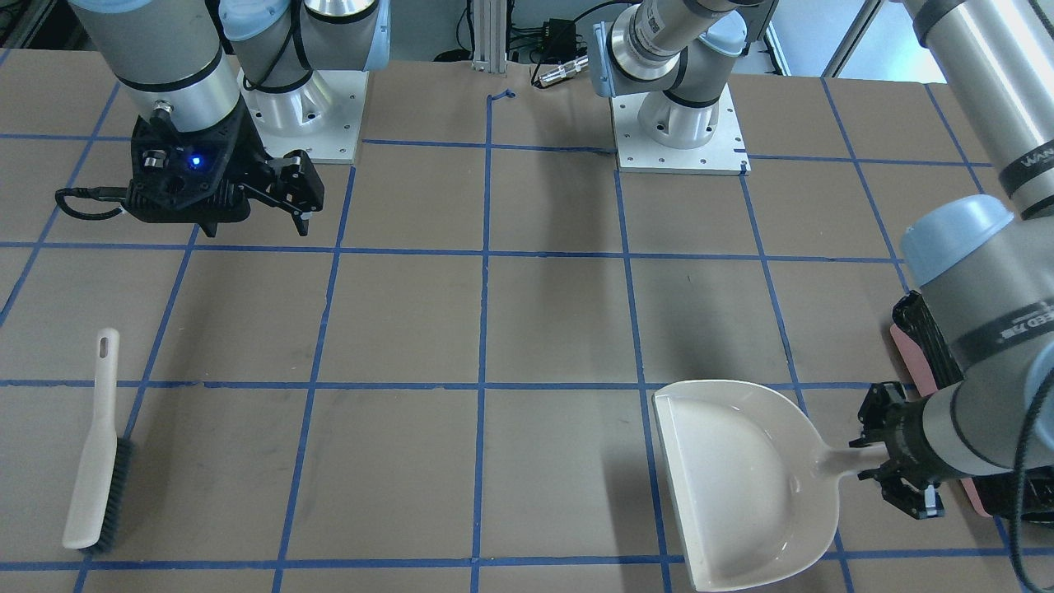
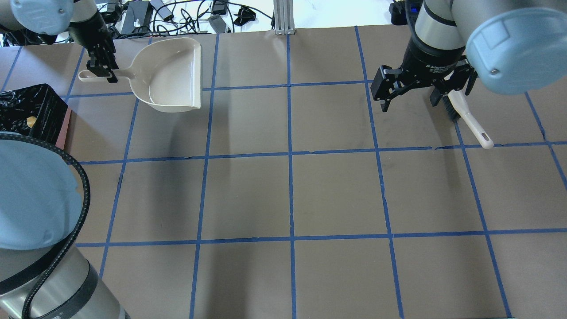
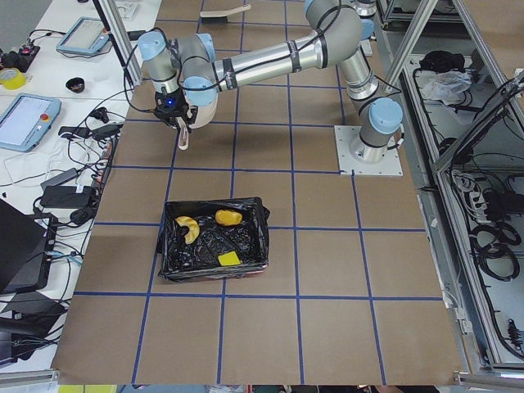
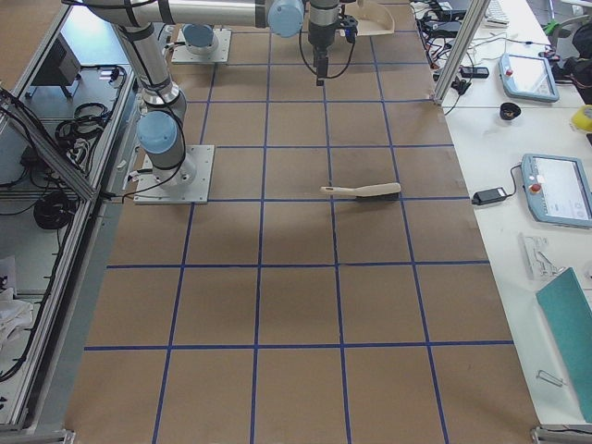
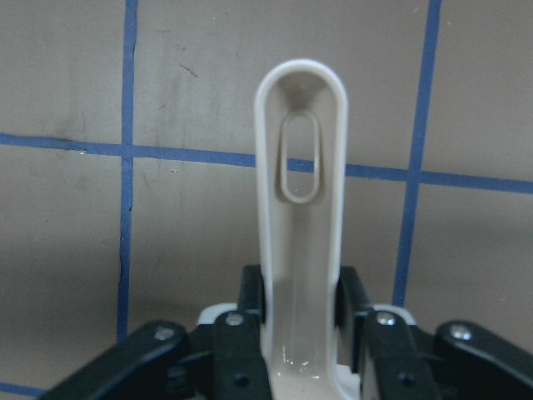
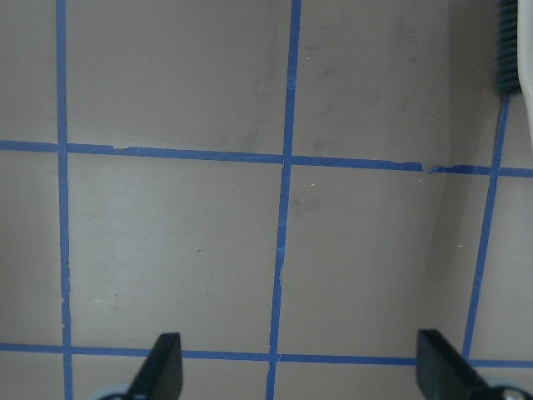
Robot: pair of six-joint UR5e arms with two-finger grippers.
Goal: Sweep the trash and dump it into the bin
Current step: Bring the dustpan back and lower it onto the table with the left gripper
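Observation:
The pink bin, lined with a black bag, stands at the table's left end. It holds the tan croissant piece, the orange-yellow lump and the yellow wedge. The bin's corner also shows in the overhead view. My left gripper is shut on the handle of the empty beige dustpan, far from the robot and beside the bin. My right gripper is open and empty above the table, next to the brush.
The beige brush with dark bristles lies flat on the table at the far right side. It also shows in the exterior right view. The brown table carries a grid of blue tape. Cables lie beyond the table's far edge.

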